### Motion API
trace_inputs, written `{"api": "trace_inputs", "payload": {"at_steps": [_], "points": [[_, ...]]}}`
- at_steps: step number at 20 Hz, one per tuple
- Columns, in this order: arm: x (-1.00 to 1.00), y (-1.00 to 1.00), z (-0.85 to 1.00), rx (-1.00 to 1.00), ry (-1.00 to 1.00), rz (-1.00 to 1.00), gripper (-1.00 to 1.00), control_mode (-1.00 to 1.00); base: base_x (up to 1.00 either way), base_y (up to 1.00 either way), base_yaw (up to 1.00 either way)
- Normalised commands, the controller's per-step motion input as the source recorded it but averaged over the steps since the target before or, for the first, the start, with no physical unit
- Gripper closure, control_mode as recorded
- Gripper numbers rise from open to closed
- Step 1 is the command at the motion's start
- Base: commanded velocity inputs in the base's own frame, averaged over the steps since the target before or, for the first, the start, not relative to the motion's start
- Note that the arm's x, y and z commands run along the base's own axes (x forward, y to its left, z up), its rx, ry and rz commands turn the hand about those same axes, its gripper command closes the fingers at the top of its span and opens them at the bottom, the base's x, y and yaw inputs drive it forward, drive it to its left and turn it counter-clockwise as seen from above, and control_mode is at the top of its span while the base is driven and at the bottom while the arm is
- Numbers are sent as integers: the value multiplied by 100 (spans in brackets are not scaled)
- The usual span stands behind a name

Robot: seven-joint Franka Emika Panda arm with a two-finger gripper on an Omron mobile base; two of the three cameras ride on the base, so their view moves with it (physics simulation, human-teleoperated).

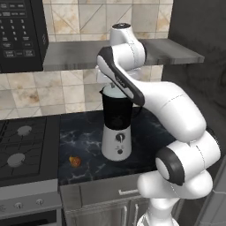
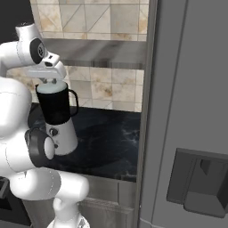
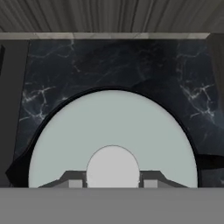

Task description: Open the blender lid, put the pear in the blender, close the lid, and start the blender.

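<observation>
Our end effector (image 3: 113,183) hangs just above the lid (image 3: 113,131), fingers closed on either side of its round knob (image 3: 113,168). If we've pinched off-centre, the smooth domed lid could slip or tilt the dark glossy blender (image 1: 117,119). The pear (image 1: 75,161) lies low on the marbled worktop (image 1: 88,132), well apart.

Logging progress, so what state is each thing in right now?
Lid: on the jar, closed.
Blender: upright on the counter.
Pear: lying on the counter, left of the blender, untouched.
Gripper: fingers closed on the lid's knob.
</observation>
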Motion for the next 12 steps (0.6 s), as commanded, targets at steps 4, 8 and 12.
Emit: {"api": "trace_inputs", "payload": {"at_steps": [4,8,12], "points": [[-5,0,97,-3,0,0,100,-100,0,0,0],[-1,0,100,-5,0,0,100,-100,0,0,0],[-36,-7,67,-2,-3,0,100,-100,0,0,0]]}}
